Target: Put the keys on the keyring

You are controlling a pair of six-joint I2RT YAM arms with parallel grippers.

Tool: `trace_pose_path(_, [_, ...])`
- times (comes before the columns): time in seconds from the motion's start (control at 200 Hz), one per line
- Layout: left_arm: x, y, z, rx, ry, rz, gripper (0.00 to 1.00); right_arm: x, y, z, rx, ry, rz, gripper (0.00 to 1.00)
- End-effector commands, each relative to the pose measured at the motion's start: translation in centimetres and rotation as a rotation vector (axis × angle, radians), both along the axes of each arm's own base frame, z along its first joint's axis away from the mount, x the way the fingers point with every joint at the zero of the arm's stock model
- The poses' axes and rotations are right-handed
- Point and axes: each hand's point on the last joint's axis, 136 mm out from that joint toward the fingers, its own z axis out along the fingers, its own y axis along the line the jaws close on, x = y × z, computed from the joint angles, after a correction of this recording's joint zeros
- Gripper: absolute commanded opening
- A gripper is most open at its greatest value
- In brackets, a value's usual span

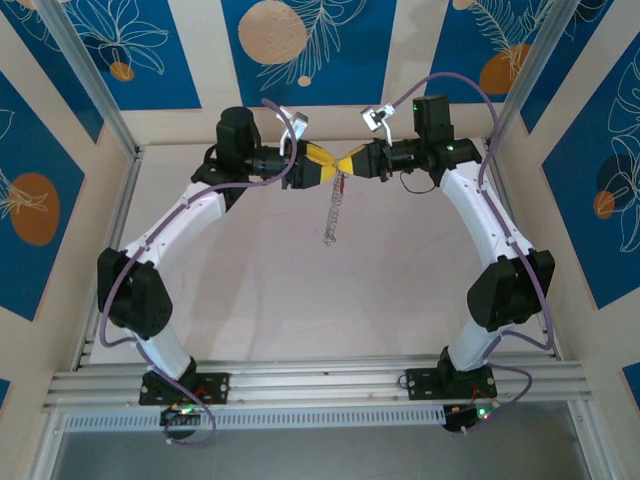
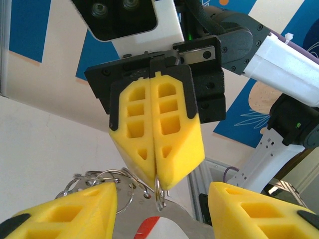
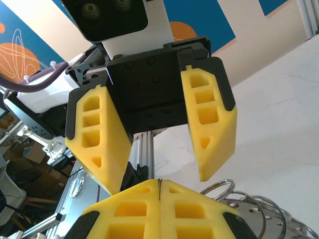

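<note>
Reference for all positions: the right gripper.

1. Left arm, one of two. It reaches over the worktop toward the right gripper.
2. Left gripper, one. It faces the right gripper tip to tip, just left of it in the top view. Its two fingers stand roughly half apart. Whether they touch anything cannot be told.
3. Wire loops, at least three overlapping. In the left wrist view they lie left of and slightly below the right gripper's tips.
4. Key, one: a red patch on a flat silver piece. It sits directly below the right gripper's tips and appears between the left gripper's two fingers in the left wrist view.
5. Metal strand, one. In the top view it hangs from under the right gripper's tips, well above the worktop at its upper end. Whether its lower end touches the worktop cannot be told.
6. Keyring, one small wire ring. It is pinched at the very tips of the right gripper and hangs just below them.
7. Right gripper, one. Its two fingers are pressed fully together on the keyring.
8. Right arm, second of two. It extends rightward from the right gripper and back to its base.
</note>
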Motion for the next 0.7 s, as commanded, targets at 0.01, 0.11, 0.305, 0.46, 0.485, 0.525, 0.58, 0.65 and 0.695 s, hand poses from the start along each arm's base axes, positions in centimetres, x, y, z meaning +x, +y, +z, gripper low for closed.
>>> trace_pose_path(0.01, [0.5, 0.0, 1.1, -0.028, -0.027, -0.019, 0.5, -1.9, 0.0, 2.0, 0.034, -0.048, 0.042, 0.0])
trace_pose_path(0.11, [0.5, -0.1, 1.1, -0.033, -0.022, -0.026, 0.47, -1.8, 0.1, 2.0, 0.036, -0.048, 0.042, 0.0])
trace_pose_path(0.305, [0.8, -0.2, 1.3, -0.05, -0.011, -0.039, 0.38, -1.8, 0.3, 2.0, 0.037, -0.05, 0.048, 0.0])
trace_pose_path(0.46, [0.8, -0.4, 1.7, -0.072, -0.006, -0.058, 0.18, -1.7, 0.5, 1.9, 0.035, -0.047, 0.048, 0.0])
trace_pose_path(0.485, [0.7, -0.5, 1.7, -0.076, -0.006, -0.062, 0.14, -1.7, 0.5, 1.9, 0.035, -0.046, 0.048, 0.0])
trace_pose_path(0.525, [0.7, -0.5, 1.8, -0.081, -0.006, -0.067, 0.07, -1.7, 0.6, 1.9, 0.034, -0.046, 0.047, 0.0])
trace_pose_path(0.58, [0.7, -0.5, 1.9, -0.088, -0.007, -0.068, 0.0, -1.6, 0.6, 1.8, 0.034, -0.046, 0.045, 0.0])
trace_pose_path(0.65, [0.5, -0.5, 2.1, -0.095, -0.012, -0.072, 0.0, -1.5, 0.6, 1.8, 0.031, -0.045, 0.038, 0.0])
trace_pose_path(0.695, [0.5, -0.5, 2.1, -0.098, -0.015, -0.071, 0.0, -1.4, 0.6, 1.8, 0.03, -0.045, 0.035, 0.0])
